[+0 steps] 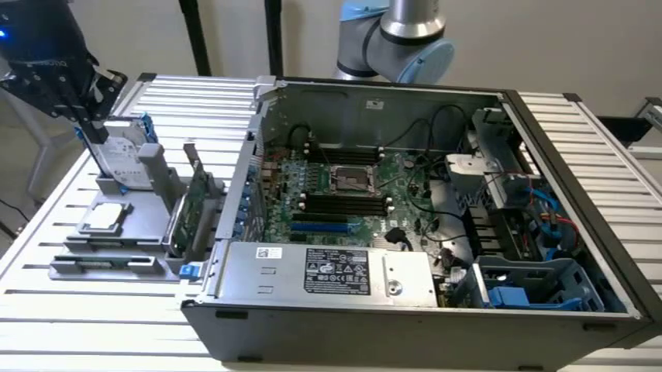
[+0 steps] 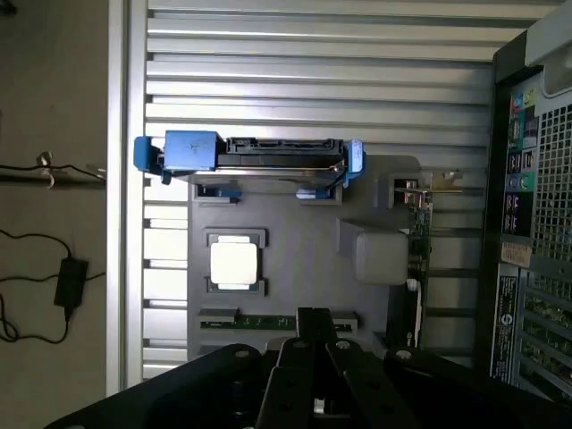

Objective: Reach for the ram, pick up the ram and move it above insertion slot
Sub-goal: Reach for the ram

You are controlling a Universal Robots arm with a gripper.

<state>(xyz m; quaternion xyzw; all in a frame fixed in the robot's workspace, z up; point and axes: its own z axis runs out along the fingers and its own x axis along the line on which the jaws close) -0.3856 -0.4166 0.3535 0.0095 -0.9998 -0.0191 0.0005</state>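
One open computer case point(image 1: 310, 329) and one gray holder point(image 2: 304, 268) stood on the tabletop point(image 1: 584, 132). The holder carried one ram point(image 2: 259, 320), one hard drive point(image 2: 268, 156), one square chip point(image 2: 234, 262) and one green expansion card point(image 2: 418, 237). One end effector point(image 2: 315, 317) hovered there.

An open dark-grey metal computer case point(image 1: 414, 329) lies on a silver slatted aluminium table point(image 1: 62, 318), green motherboard point(image 1: 342, 194) exposed; beside it, a grey plastic holder point(image 2: 304, 259) carries an upright silver hard drive with blue rails point(image 2: 268, 161), a square silver processor chip point(image 2: 235, 264) and a broad green expansion card point(image 1: 191, 209).
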